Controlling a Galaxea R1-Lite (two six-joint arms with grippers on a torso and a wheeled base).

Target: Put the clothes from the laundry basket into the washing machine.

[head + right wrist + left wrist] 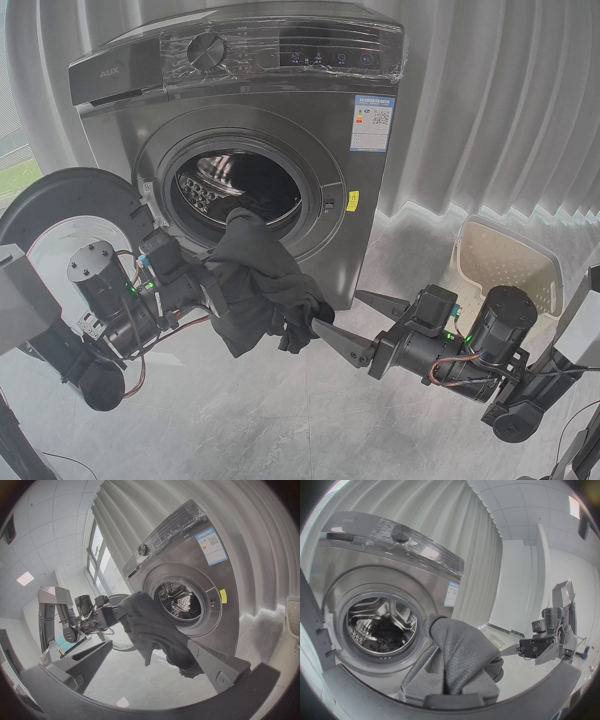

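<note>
The door (62, 200) stands swung open at the left. Beside it, the left gripper (209, 281) is clamped on a dark garment (262, 281), which hangs before the washer (250, 112) mouth. The right gripper (340, 309) is spread wide, one finger (331, 337) touching the garment's lower fold. The basket (465, 244) sits far right.

A pleated pale curtain (500, 94) is hanging along the back of the room, reaching down to a grey marbled tile floor (250, 425). A grid-panel ceiling (53, 517) is carrying a lit square light panel (25, 578). Daylight is entering through a tall window (97, 544), and a plain white wall (518, 583) is adjoining the curtain.
</note>
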